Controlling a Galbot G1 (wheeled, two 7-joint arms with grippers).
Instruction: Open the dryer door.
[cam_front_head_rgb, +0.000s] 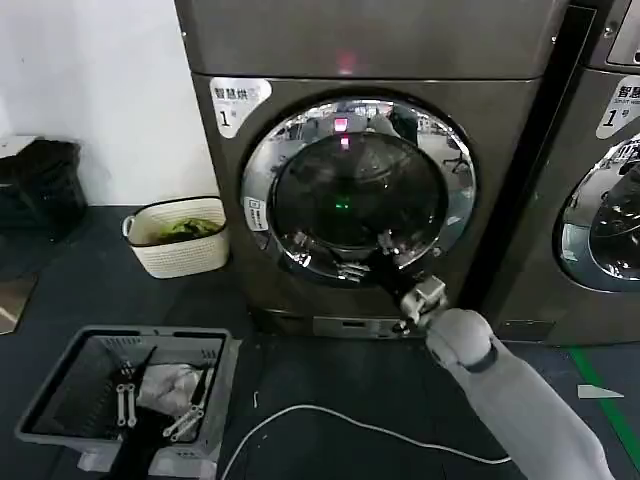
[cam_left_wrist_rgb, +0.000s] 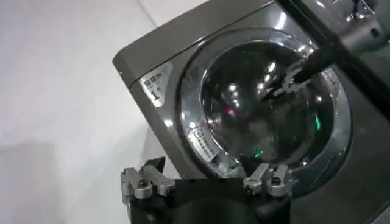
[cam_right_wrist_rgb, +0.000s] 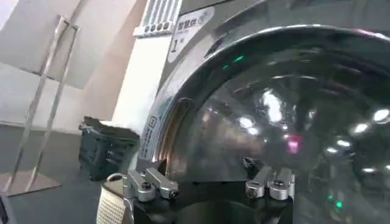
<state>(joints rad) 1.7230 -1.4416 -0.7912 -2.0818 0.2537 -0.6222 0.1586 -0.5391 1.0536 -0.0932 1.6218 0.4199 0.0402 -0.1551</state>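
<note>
A grey crate (cam_front_head_rgb: 70, 385) sits near left on the dark floor, a cream basket (cam_front_head_rgb: 178, 240) beyond it by the wall. The dryer (cam_front_head_rgb: 300, 275), labelled "1", stands centre far, the dryer door (cam_front_head_rgb: 358, 190) flush against its front. The left gripper (cam_left_wrist_rgb: 206, 181) hangs over the grey crate with jaws apart. The right gripper (cam_front_head_rgb: 385, 262) reaches to the door's lower right rim, jaws spread.
</note>
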